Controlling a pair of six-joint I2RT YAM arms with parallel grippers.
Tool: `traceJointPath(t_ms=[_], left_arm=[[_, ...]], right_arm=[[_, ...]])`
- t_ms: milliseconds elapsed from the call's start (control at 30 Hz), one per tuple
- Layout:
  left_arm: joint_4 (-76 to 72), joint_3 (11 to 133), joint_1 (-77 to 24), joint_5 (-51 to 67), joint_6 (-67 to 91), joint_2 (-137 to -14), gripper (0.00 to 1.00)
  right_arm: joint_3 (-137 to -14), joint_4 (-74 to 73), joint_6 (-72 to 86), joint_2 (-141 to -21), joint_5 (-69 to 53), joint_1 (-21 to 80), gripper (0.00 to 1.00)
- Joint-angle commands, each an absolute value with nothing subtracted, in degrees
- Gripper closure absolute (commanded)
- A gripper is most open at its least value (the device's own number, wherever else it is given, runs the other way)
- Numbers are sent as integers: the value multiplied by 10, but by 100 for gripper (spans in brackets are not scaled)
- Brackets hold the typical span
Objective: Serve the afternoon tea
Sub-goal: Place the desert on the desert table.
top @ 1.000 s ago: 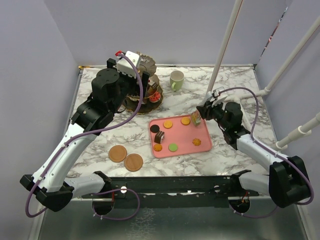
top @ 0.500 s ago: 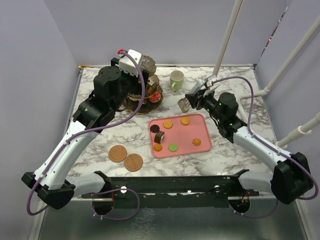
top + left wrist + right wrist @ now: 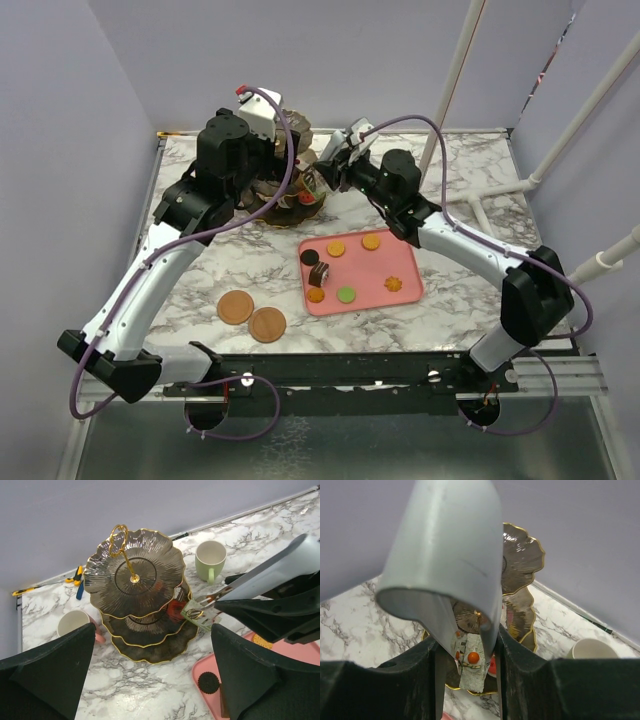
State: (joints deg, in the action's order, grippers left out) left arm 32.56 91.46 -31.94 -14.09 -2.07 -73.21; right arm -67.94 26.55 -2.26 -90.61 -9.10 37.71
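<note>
Right gripper [image 3: 470, 662]: clenched on pale tongs that hold a pale-green pastry [image 3: 470, 675] with an orange dot; the piece sits pinched in the tongs' tips, out past the fingertips
Stand [image 3: 145, 560]: just ahead of the right jaws; the pastry is at the edge of a lower tier; contact cannot be told
Left gripper [image 3: 152, 630]: released, jaws spread wide; the stand lies below and between them
Green mug [image 3: 210, 557]: beyond the right jaws; apart
Pink mug [image 3: 75, 622]: beside the left jaws' near finger

The stand [image 3: 145, 575] looks like dark, glossy ribbed ceramic with shiny gold metal edging and ring [image 3: 118, 534]. The table [image 3: 140, 690] is smooth and marble-patterned. My left gripper [image 3: 152, 627] is matt black plastic; the pastry [image 3: 471, 672] in the tongs my right gripper [image 3: 468, 650] holds looks matt, grainy.
</note>
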Motion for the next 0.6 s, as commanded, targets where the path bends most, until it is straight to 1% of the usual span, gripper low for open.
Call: traceJointPath(t_ms=[0,300,567], left_arm=[[314,902,-316,-133,-11,-710,1],[313,894,-315,-129,-14,-694,1],[313,891,-315,-129,-18,-684,1]], right_arm=[[-731,306,-35,-945,-107,389,99],[-796,310,-38,-1008,-121,401,99],[-793,367,-58,-1045,-109,403,99]])
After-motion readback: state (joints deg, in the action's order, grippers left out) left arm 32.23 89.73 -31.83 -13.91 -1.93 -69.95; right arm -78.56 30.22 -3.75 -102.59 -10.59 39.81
